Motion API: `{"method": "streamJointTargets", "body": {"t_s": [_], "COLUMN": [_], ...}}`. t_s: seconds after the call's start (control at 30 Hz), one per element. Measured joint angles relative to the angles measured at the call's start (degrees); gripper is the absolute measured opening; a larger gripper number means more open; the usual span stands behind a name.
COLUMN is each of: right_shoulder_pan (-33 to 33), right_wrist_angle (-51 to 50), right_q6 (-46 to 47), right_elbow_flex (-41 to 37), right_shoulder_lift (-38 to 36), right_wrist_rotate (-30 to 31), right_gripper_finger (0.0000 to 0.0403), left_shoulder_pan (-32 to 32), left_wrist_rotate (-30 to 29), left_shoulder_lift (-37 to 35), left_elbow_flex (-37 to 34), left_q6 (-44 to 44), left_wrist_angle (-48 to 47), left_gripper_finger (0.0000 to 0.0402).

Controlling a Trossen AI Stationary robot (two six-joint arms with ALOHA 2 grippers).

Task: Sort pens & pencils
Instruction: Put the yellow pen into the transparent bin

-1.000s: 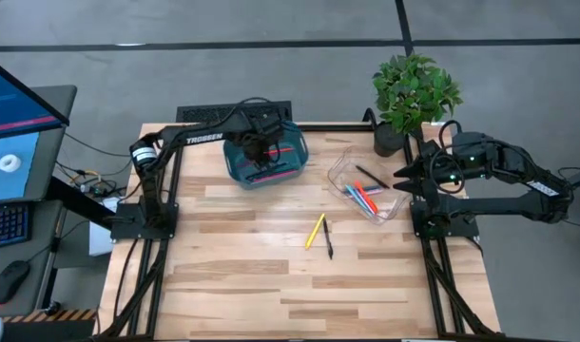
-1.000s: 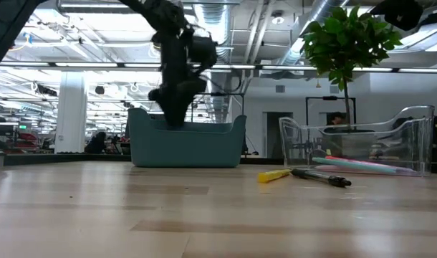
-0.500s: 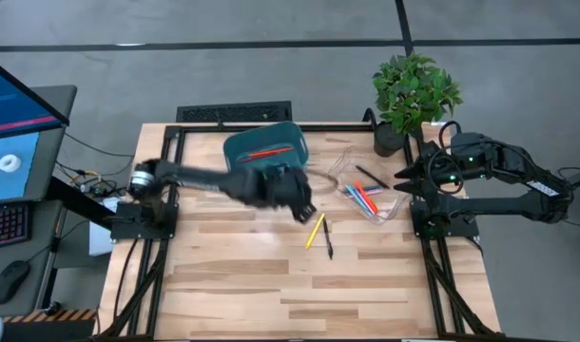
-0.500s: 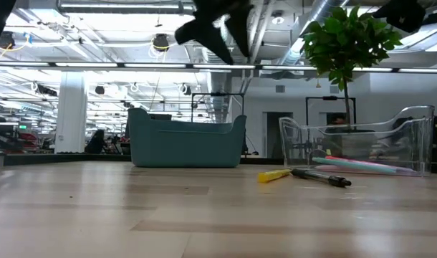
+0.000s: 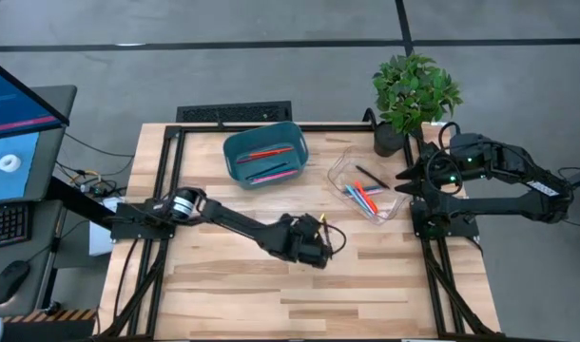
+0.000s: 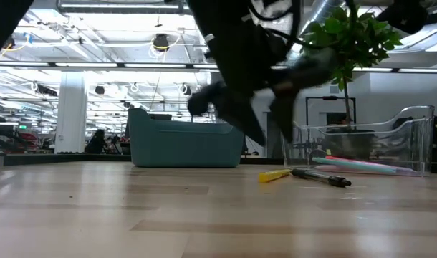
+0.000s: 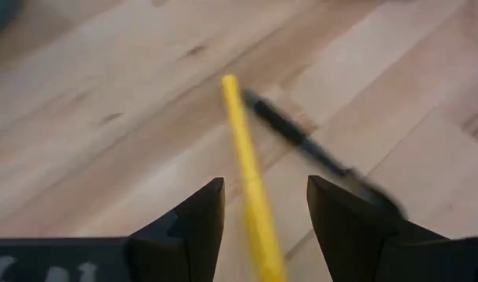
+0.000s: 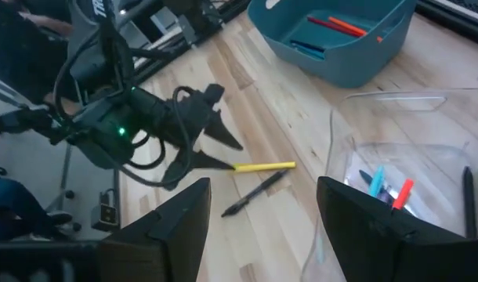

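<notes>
My left tool point(image 7: 258, 215) has swung from the teal bin point(image 5: 235, 152) down to mid-counter and now hovers, fingers spread, straddling the yellow pencil point(image 7: 247, 168) beside the black pen point(image 7: 313, 149). I judge a pickup is next. Right tool point(image 8: 258, 211) waits, open, by the clear tray point(image 5: 339, 169).

Both arms dark, near-black, on black frame bases bolted at the table point(image 5: 233, 285) edges. Left arm: silver-white cylindrical joint, black cable loops near the left gripper point(image 7: 264, 205), fingers point(image 7: 197, 221) matte black wedges. Right arm: small green light, looping black cables.
</notes>
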Motion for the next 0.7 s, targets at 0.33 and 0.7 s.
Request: {"method": "streamJointTargets", "body": {"t_s": [0.33,0.7], "right_shoulder_pan": [0.0,0.0], "right_wrist_angle": [-3.3,-3.9], "right_q6": [-1.2,-1.3], "right_elbow_flex": [0.0,0.0], "right_shoulder_lift": [0.0,0.0], "right_wrist_rotate": [-0.7,-0.9], "right_gripper_finger": [0.0254,0.0254], "left_shoulder_pan": [0.0,0.7], "left_wrist_rotate": [-0.7,6.3], "left_shoulder_lift": [6.6,7.3], "left_elbow_flex": [0.1,0.0], "left_q6": [-0.6,1.3], "left_wrist_angle": [3.4,2.2], "left_gripper_finger": [0.0173,0.003]}}
